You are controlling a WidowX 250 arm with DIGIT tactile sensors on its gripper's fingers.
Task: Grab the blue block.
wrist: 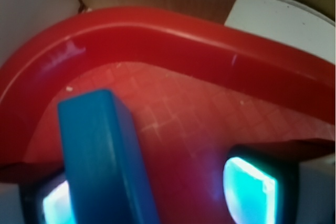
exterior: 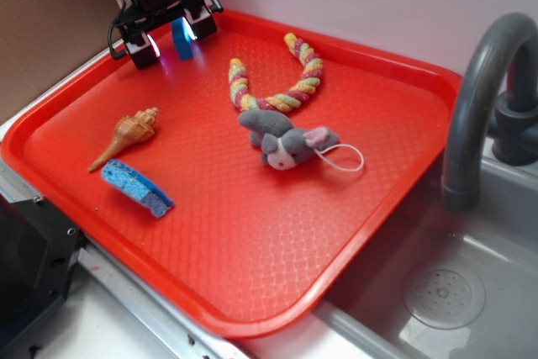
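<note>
The gripper (exterior: pixel 171 38) stands at the far left corner of the red tray (exterior: pixel 395 81), its jaws spread wide. The blue block (exterior: pixel 181 39) sits upright between the fingers, on the tray floor. In the wrist view the block (wrist: pixel 102 156) lies close against the left pad (wrist: pixel 55 208), contact not confirmable, with a clear gap to the right pad (wrist: pixel 249 192). Nothing is clamped. Nearer on the tray lie a seashell (exterior: pixel 129 134), a blue sponge (exterior: pixel 137 188), a braided rope (exterior: pixel 277 90) and a grey plush toy (exterior: pixel 287 140).
</note>
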